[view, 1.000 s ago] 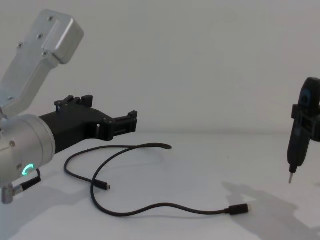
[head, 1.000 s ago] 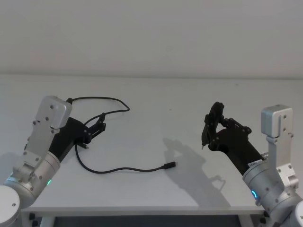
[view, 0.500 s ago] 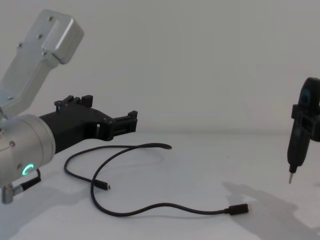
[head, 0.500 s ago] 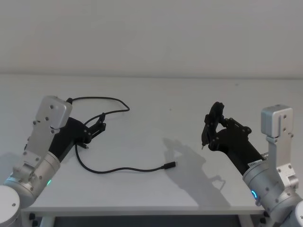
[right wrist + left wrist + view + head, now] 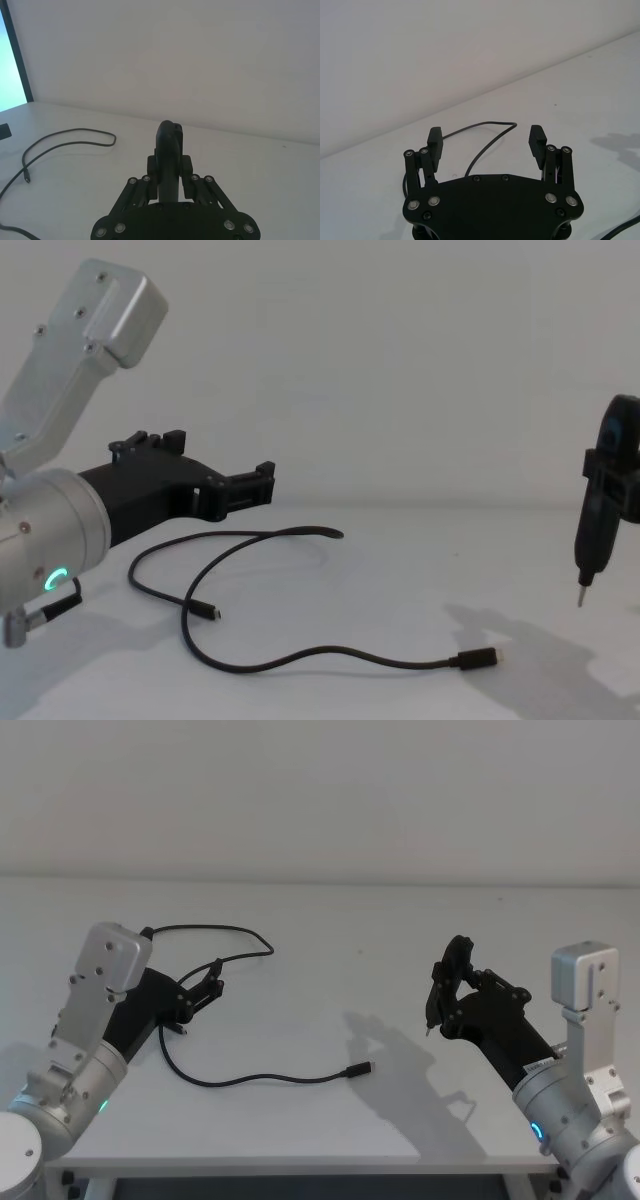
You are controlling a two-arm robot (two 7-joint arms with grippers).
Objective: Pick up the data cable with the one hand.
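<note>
The data cable (image 5: 260, 1077) is a thin black lead lying curled on the white table (image 5: 330, 920), with one plug (image 5: 478, 659) toward the middle front. My left gripper (image 5: 212, 986), the one hand with blocky fingertips, hovers open just above the cable's left loops, nothing between its fingers (image 5: 435, 141). In the left wrist view the cable (image 5: 492, 123) curves on the table beyond the open jaws. My right gripper (image 5: 452, 982) is raised over the table's right side, shut on a slim black tool (image 5: 598, 525) with a pointed metal tip.
The table's front edge (image 5: 300, 1160) runs just below both arms. A plain white wall stands behind the table. The right gripper and tool cast a shadow (image 5: 385, 1040) on the table between the cable plug and the right arm.
</note>
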